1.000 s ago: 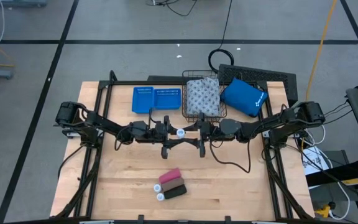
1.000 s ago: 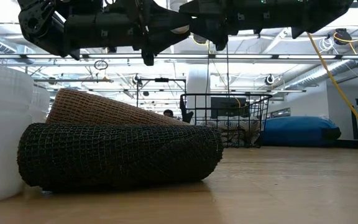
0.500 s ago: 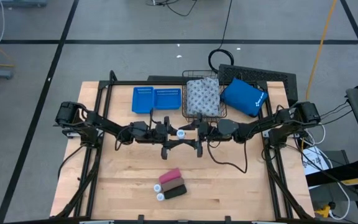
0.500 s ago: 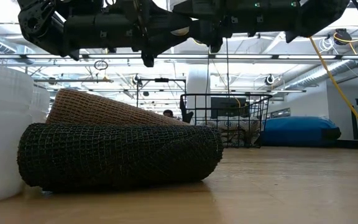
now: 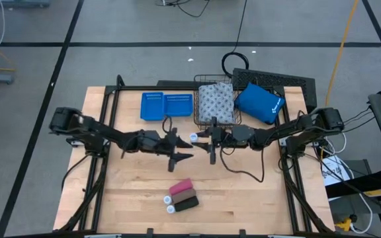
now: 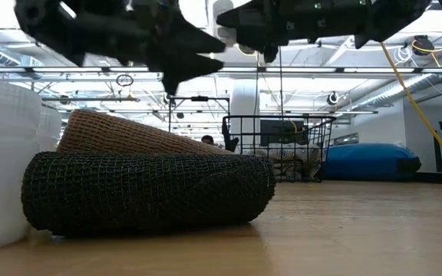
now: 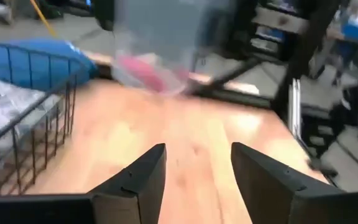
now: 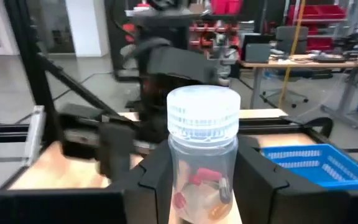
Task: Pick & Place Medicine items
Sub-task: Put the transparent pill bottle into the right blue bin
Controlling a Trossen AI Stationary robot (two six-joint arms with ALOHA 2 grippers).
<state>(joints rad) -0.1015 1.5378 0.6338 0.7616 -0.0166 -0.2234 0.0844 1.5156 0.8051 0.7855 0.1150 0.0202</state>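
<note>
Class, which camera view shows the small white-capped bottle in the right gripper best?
The right wrist view: the bottle stands mid-frame, clamped between the right gripper's fingers. The high view shows only its cap; the low view barely shows it; the left wrist view a blur.

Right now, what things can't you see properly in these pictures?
- Low view: white bottle cut off by the picture's left edge.
- Left wrist view: a pink thing is blurred.
- Low view: soft pack half hidden by the wire basket.
- High view: bottle in the right gripper, contents too small.
</note>
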